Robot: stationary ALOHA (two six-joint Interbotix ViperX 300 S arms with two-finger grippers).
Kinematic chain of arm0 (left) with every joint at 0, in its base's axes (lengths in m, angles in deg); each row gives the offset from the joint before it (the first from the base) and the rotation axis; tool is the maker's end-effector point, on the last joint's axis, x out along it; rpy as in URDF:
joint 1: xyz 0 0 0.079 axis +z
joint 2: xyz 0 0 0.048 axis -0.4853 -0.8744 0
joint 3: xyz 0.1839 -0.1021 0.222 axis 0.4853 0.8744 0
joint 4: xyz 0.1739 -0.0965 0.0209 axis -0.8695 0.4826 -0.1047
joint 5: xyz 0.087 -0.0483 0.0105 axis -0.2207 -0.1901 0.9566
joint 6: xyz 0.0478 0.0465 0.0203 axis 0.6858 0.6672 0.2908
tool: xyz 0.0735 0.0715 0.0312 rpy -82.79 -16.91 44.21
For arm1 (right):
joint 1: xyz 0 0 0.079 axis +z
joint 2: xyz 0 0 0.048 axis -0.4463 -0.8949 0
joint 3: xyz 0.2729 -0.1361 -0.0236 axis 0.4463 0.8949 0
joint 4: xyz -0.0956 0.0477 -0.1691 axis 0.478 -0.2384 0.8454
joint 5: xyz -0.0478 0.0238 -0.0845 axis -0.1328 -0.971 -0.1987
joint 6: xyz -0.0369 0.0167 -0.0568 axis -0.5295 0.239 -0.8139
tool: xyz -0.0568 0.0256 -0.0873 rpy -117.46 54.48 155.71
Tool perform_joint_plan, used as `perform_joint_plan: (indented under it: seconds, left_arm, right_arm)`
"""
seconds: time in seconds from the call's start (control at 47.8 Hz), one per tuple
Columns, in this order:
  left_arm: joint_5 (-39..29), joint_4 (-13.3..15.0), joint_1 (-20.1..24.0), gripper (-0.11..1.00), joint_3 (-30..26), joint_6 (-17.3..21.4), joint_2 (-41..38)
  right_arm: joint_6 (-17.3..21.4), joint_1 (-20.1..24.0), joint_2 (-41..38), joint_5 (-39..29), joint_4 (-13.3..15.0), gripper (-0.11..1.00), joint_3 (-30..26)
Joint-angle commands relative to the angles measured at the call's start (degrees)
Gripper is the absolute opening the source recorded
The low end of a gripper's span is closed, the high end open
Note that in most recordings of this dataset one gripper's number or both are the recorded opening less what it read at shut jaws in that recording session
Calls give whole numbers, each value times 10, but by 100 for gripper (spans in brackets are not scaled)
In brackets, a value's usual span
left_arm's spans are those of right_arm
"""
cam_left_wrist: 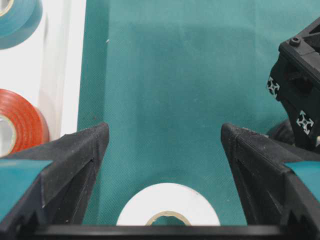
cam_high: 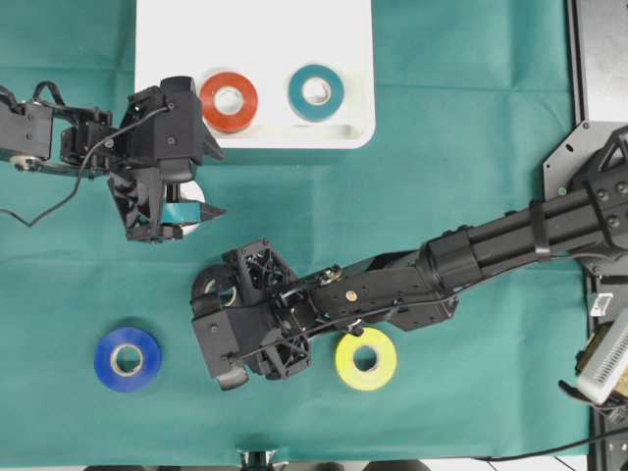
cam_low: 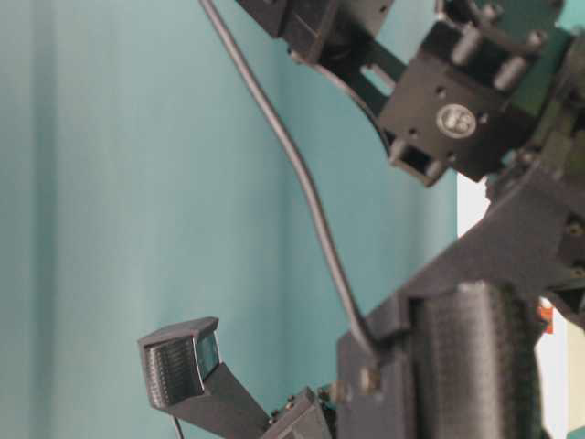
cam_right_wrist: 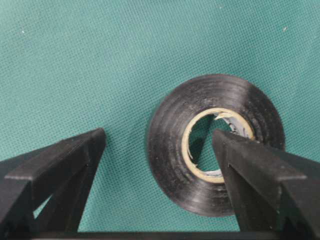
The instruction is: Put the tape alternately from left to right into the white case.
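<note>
The white case [cam_high: 255,29] lies at the table's far side with a red-orange tape roll [cam_high: 229,101] and a teal tape roll [cam_high: 316,92] in it. My left gripper [cam_left_wrist: 165,135] hangs open just in front of the case, over a white roll [cam_left_wrist: 168,210] that lies flat between the bases of its fingers, untouched. My right gripper [cam_right_wrist: 159,137] is open at a black roll [cam_right_wrist: 215,145] lying on the cloth. One finger is over the roll's pale core hole, the other outside the roll with a gap. A blue roll [cam_high: 128,358] and a yellow roll [cam_high: 365,358] lie near the front.
A green cloth [cam_high: 471,147] covers the table. The right arm [cam_high: 471,260] stretches across from the right, over the yellow roll's far side. The two grippers work close together left of centre. A metal plate [cam_high: 599,59] sits at the right edge.
</note>
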Motion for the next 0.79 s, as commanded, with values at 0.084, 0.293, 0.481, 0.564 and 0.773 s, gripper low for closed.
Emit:
perform_joint_plan:
  seconds: [0.084,0.293,0.481,0.564,0.773]
  left_arm:
    - [2,1,1,94,-4,-1,11]
    - [2,1,1,94,-4,-1,11]
    - [2,1,1,94,-4,-2,11]
    - [2,1,1,94,-4,-2,11]
    - [2,2,1,94,-4,-2,11]
  right_arm:
    - [1,-9,10,3,32,51,-9]
    - [3,-9,10,4,39,7,-10]
    - [6,-9,10,4,38,2,-9]
    - [7,-9,10,5,39,2,-9]
    - [7,-1,27,6,39,2,-6]
